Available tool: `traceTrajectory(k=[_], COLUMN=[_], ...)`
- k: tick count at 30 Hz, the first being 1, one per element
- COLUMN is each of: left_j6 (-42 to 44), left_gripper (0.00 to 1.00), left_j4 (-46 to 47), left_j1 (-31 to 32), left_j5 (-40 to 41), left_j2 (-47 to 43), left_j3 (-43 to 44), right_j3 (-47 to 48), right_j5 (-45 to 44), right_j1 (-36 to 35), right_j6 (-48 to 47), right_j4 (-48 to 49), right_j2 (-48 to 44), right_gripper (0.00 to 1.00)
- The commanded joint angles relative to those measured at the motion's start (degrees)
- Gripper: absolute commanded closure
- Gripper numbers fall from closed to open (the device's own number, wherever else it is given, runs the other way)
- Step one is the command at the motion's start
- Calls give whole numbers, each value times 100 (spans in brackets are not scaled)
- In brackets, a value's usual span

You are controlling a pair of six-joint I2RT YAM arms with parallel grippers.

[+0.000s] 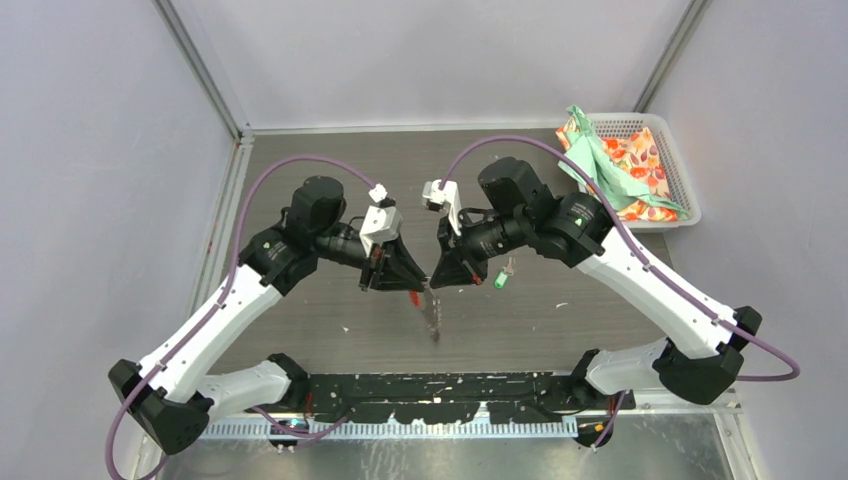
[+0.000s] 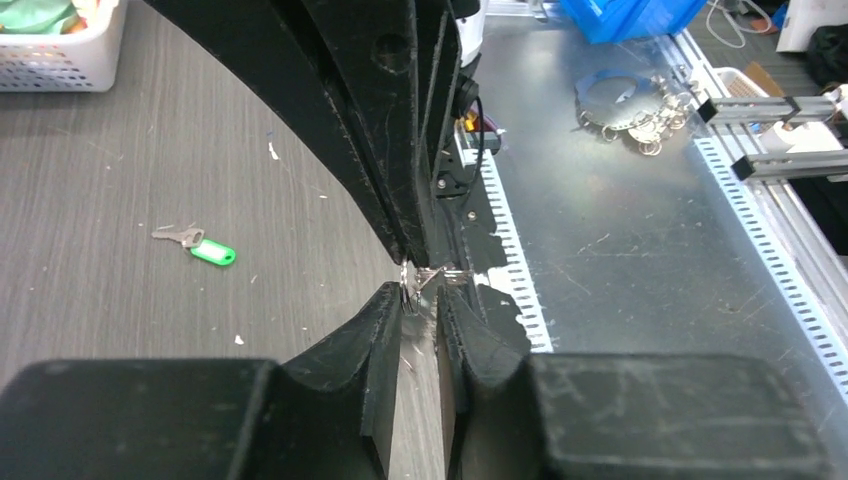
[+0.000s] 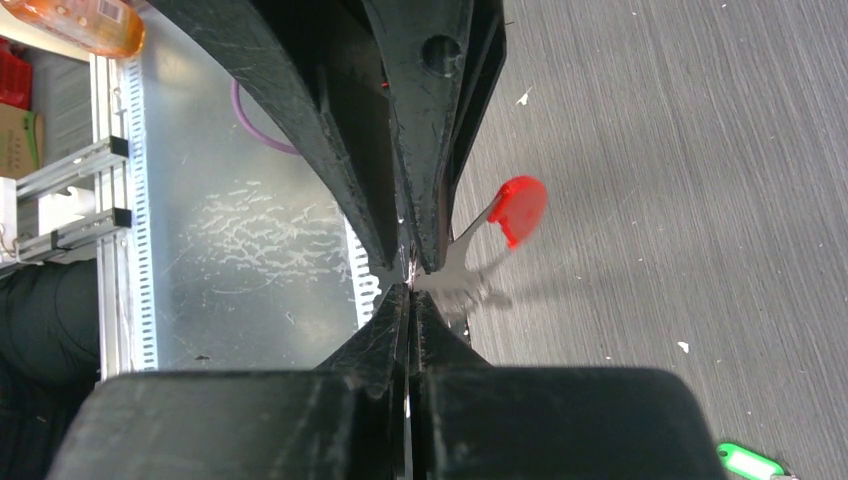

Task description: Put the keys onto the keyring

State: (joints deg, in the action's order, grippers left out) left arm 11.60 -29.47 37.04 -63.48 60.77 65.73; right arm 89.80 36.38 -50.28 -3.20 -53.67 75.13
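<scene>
Silver metal of keyring [image 3: 455,272] is sitting at the tips of R pincer [image 3: 410,292], whose fingers are pressing fully together on it. L pincer [image 2: 423,298] is meeting it tip to tip from the opposite side. Its jaws are standing narrowly apart w/ small silver parts btwn the tips, but whether they are gripping cannot be told. Red tab [image 3: 520,208] is sticking out just beside both sets of tips. In top view the grey chain is hanging below the meeting point, over the grey wood-grain table [image 1: 330,325]. Green-tag key [image 2: 195,243] is lying flat on table, near R pincer on its outer side, apart from keyring. Farther out, beyond R arm, white basket [image 1: 683,178] is holding crumpled cloth [image 1: 610,170]. Loose metal rings [image 2: 632,112] are lying on the steel sheet ahead of L pincer, well apart.
</scene>
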Motion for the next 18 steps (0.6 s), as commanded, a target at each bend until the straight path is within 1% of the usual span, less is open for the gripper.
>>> traceTrajectory(k=[1,3,5,7,9,11,13,14,16,17,18], left_j6=[251,255,274,322,437,793,1263,1405,1654,1700,1730], left_gripper=[82,89,92,99,100,100,100,100,100,100,100], left_j4=[-97,-102,-96,-101,-156,-367,-533,-533,-415,-191,43], left_j1=[44,41,49,44,42,50,47,46,42,44,50], left_j5=[97,223,257,241,204,124,101,107,48,-8,-96], left_j2=[31,40,61,87,93,65,-25,-83,-233,-326,-429], left_j3=[21,43,73,99,126,190,227,215,149,93,14], right_j3=[284,292,277,262,208,93,-94,-217,-441,-517,-595], right_j5=[146,179,252,322,384,406,378,337,183,34,-160], right_j1=[-38,-52,-70,-85,-85,-83,-80,-72,-27,3,27], right_j6=[-19,7,65,141,224,314,317,377,519,560,592], right_j4=[257,282,358,457,578,767,988,1127,1329,1387,1445], right_j2=[-3,2,18,27,-12,-148,-389,-536,-854,-995,-1180], right_gripper=[99,99,99,99,97,90,78,74,64,59,55])
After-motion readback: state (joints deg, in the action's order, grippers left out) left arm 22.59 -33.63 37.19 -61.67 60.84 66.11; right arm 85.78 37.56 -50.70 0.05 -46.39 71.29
